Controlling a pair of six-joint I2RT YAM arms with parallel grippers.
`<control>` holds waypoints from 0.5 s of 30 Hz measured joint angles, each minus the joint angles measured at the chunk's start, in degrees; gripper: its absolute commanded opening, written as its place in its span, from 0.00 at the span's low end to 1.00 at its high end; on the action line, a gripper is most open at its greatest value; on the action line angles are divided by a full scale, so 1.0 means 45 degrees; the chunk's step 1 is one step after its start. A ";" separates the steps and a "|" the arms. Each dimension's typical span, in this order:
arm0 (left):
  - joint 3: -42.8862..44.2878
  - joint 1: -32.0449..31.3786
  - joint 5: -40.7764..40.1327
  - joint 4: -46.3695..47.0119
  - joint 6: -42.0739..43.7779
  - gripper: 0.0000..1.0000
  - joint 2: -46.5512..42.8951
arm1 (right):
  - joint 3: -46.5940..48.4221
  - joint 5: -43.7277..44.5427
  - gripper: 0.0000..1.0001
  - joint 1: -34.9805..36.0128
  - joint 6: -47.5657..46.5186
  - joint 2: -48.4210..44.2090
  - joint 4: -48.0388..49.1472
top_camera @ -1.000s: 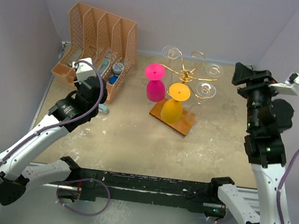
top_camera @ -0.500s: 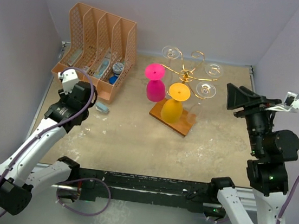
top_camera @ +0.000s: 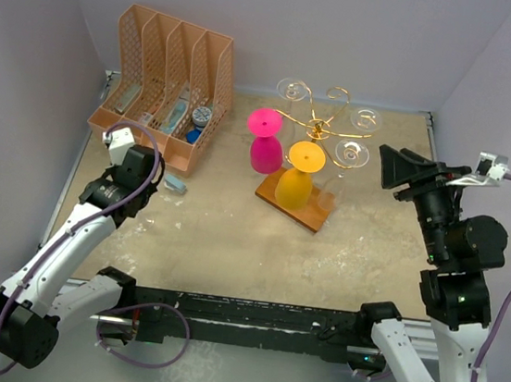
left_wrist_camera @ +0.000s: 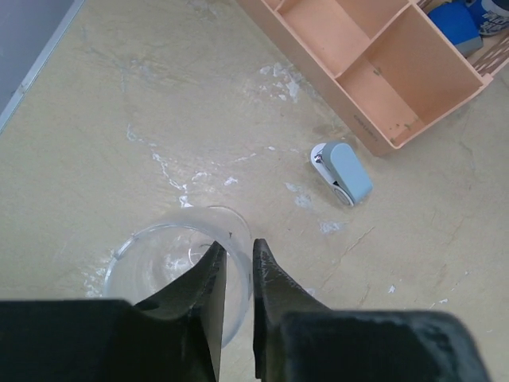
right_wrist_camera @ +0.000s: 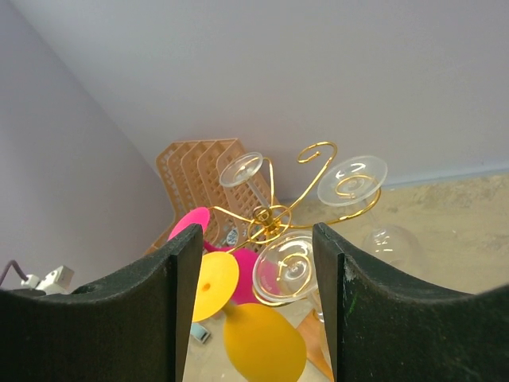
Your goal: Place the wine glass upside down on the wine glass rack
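Nearest, the left gripper (left_wrist_camera: 237,248) has its jaws drawn to a narrow slit over the rim of the clear wine glass (left_wrist_camera: 151,274). The glass rests on the table (left_wrist_camera: 119,119) near the orange file organizer (left_wrist_camera: 374,72), well apart from the wine glass rack (top_camera: 318,124). So thin a pinch on smooth glass could slip or swing on lifting, and the right gripper (right_wrist_camera: 258,318), gaping wide and empty toward the crowded rack, could knock its pink glass (top_camera: 264,145) or yellow glass (top_camera: 298,178).
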 measured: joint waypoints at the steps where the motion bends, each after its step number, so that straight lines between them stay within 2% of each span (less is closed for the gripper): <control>1: -0.0005 0.0015 0.0039 0.0024 0.0024 0.00 0.0000 | 0.0000 -0.0097 0.59 0.0000 0.0000 0.0029 0.0000; 8: 0.0340 0.0073 0.0379 -0.0335 0.0131 0.00 -0.0204 | 0.0000 -0.1166 0.59 0.0000 -0.0010 0.0321 0.0063; 15: 0.2229 0.0068 0.1739 -0.0845 0.0461 0.00 -0.1161 | -0.0073 -0.2531 0.60 0.0005 0.0117 0.0733 0.0646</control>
